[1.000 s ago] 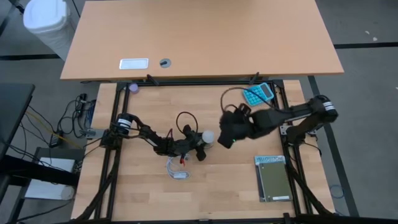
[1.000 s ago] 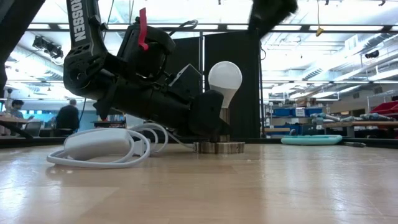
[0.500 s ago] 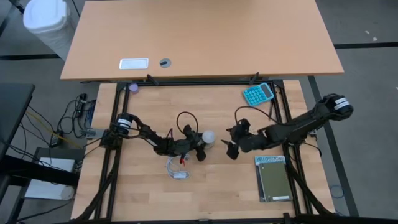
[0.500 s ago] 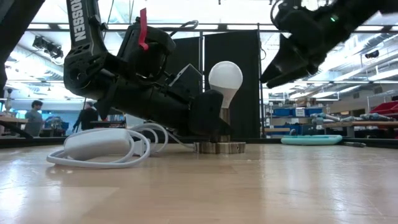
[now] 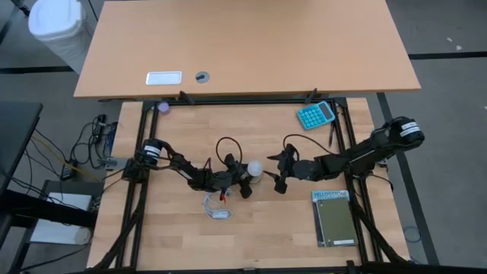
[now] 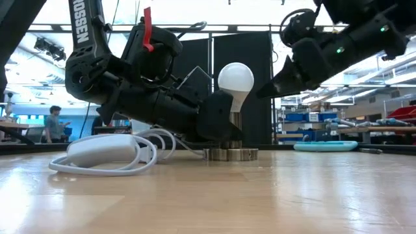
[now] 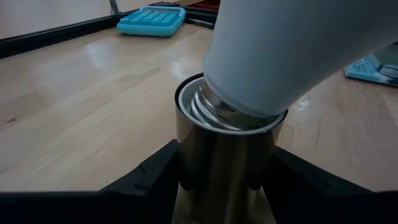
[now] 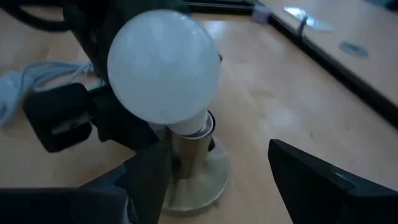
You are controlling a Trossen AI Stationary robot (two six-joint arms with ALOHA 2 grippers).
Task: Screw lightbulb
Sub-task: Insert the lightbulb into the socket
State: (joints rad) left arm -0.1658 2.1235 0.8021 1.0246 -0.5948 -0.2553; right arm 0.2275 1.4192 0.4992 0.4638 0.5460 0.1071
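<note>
Two hands at work: left hand clamps the socket while right hand, half-open at the lightbulb's 3 o'clock, needs to close on it and twist.

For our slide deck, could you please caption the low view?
Left gripper clamps the socket while the open right gripper nears the seated lightbulb.
</note>
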